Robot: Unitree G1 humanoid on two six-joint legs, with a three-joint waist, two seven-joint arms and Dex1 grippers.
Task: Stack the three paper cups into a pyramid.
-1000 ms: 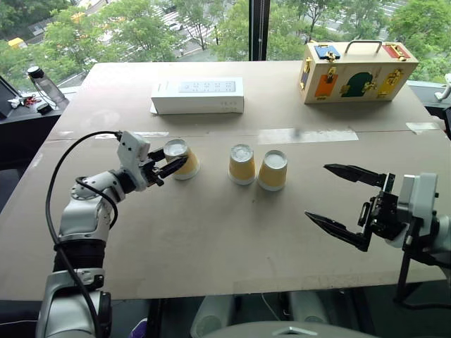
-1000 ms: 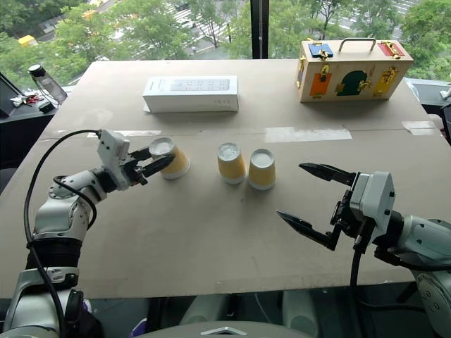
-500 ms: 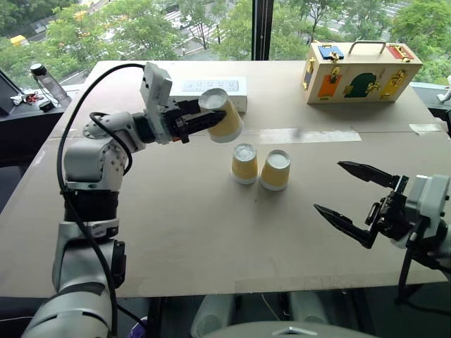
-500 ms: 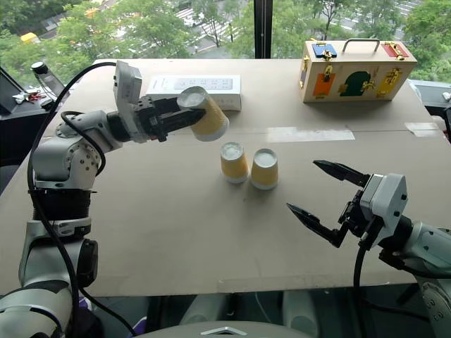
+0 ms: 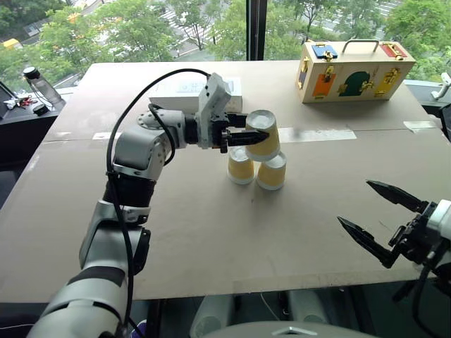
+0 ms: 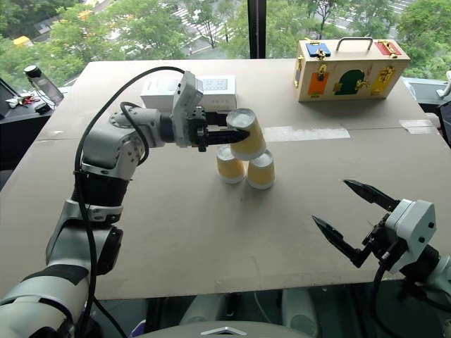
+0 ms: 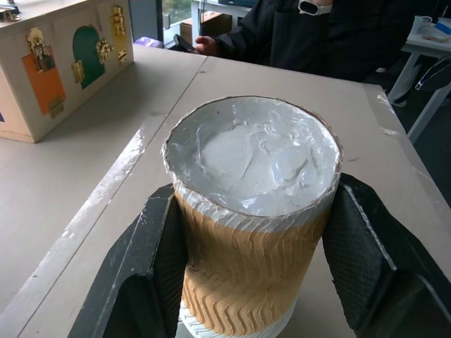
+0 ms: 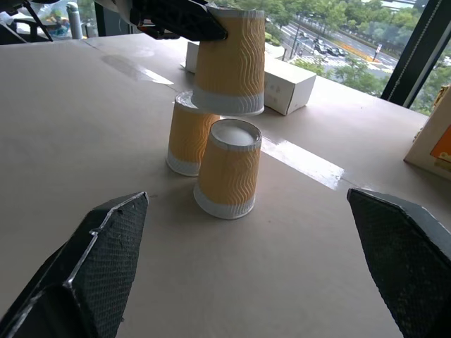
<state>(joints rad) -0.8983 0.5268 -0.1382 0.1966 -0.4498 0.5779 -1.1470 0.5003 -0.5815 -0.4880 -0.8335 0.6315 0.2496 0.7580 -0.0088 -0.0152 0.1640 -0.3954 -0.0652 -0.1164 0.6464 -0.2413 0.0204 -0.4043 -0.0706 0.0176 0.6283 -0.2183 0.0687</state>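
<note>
Two yellow-tan ribbed paper cups stand upside down and side by side mid-table: the left cup and the right cup. A third cup, also upside down, hangs in the air just above them, with my left gripper shut on its sides; the left wrist view shows this cup between the two black fingers. My right gripper stands wide open near the table's front right edge, well apart from the cups, with nothing in it.
A white box lies behind my left arm. At the far right of the table stands a wooden latch box with a handle. A bottle is off the table's far left corner. A seated person shows in the left wrist view.
My left gripper has carried its cup up off the table's left side and rightward to above the two standing cups. The right gripper has drawn back toward the front right.
</note>
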